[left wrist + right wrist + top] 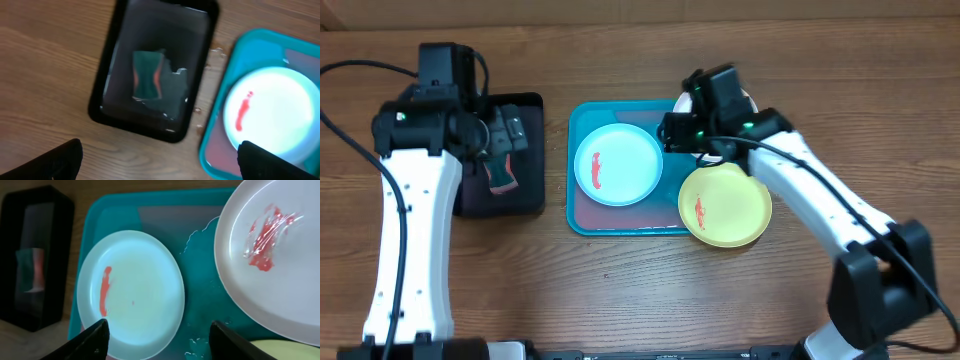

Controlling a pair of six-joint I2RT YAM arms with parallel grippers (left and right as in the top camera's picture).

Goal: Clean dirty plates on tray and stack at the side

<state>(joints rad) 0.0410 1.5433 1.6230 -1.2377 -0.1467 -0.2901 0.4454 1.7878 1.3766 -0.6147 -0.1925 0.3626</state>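
Observation:
The turquoise tray (582,216) lies at the table's middle. The light blue plate (618,165) with a red smear lies in it. The yellow-green plate (725,205), also smeared, overlaps the tray's right front corner. The white plate (270,255) with a red smear sits at the tray's back right and is mostly hidden under my right arm in the overhead view. My right gripper (157,340) is open and empty above the tray between the blue and white plates. My left gripper (160,160) is open and empty above the black tray.
A smaller black tray (500,155) stands left of the turquoise tray, with a green and red sponge (147,75) lying in shallow water. Water drops lie on the turquoise tray (200,295) floor. Bare wood surrounds both trays.

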